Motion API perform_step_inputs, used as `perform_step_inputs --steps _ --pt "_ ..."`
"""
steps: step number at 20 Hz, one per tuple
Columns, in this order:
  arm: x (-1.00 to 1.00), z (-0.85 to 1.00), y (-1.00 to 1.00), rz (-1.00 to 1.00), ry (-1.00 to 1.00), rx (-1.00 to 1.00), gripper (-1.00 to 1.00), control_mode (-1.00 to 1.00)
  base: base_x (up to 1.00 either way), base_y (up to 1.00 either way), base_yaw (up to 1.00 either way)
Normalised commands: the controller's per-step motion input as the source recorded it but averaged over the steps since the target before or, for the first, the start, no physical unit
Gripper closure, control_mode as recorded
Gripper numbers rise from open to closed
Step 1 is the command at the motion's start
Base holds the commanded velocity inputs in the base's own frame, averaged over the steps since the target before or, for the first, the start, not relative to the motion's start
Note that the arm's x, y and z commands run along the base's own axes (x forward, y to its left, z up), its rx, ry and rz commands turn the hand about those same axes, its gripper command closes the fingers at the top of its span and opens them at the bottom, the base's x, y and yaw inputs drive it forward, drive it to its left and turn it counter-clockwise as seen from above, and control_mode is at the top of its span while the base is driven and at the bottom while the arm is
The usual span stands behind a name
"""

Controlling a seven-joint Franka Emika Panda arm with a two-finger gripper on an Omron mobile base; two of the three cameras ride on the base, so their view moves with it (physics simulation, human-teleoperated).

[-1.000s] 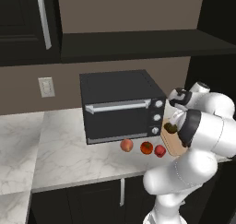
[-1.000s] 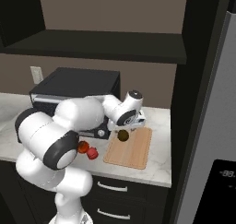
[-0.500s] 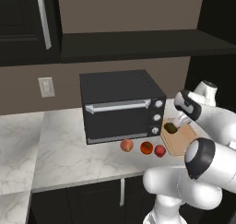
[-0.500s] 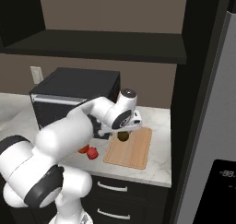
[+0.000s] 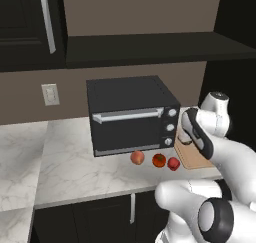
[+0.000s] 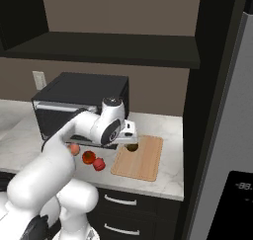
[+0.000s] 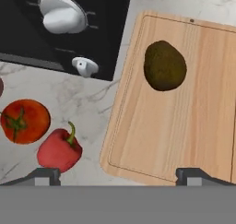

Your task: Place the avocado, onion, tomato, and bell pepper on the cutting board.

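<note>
Tan wood of the cutting board [image 7: 184, 103] fills the right half of our hand view, and the avocado [image 7: 165, 65] lies on it in the upper middle of the frame, resting free with nothing touching it. Our gripper [image 7: 118, 176] hangs above with its jaws spread wide and nothing between them; its two dark fingertips [image 7: 42, 176] sit at the bottom edge, one at lower left over the marble bench [image 7: 87, 96], the other at lower right over the board.

At lower left of that view the tomato [image 7: 24, 120] and the red bell pepper [image 7: 59, 149] lie on the bench just beside each other, off the board's left edge. The black toaster oven [image 7: 64, 25] with its pale knobs takes the upper left.

From the left base view we see the onion [image 5: 137, 157], tomato and bell pepper in a row at centre, in front of the oven, onion leftmost, with the board to their right

In the right base view the avocado sits near the board's upper left corner, just below our gripper
</note>
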Motion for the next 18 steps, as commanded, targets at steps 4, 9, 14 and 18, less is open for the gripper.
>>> perform_step_inputs --steps 4,9,14,18 --pt "-0.31 0.05 0.41 -0.21 0.0 -0.04 -1.0 -1.0 0.0 0.0 0.0" --pt "-0.21 -0.02 0.33 -0.16 0.0 -0.01 -1.0 -1.0 0.0 0.0 0.0" --pt "0.0 -0.05 0.04 -0.03 0.0 0.0 -1.0 -1.0 0.0 0.0 0.0" --pt "0.07 -0.03 0.06 -0.01 0.0 0.01 -1.0 -1.0 0.0 0.0 0.0"
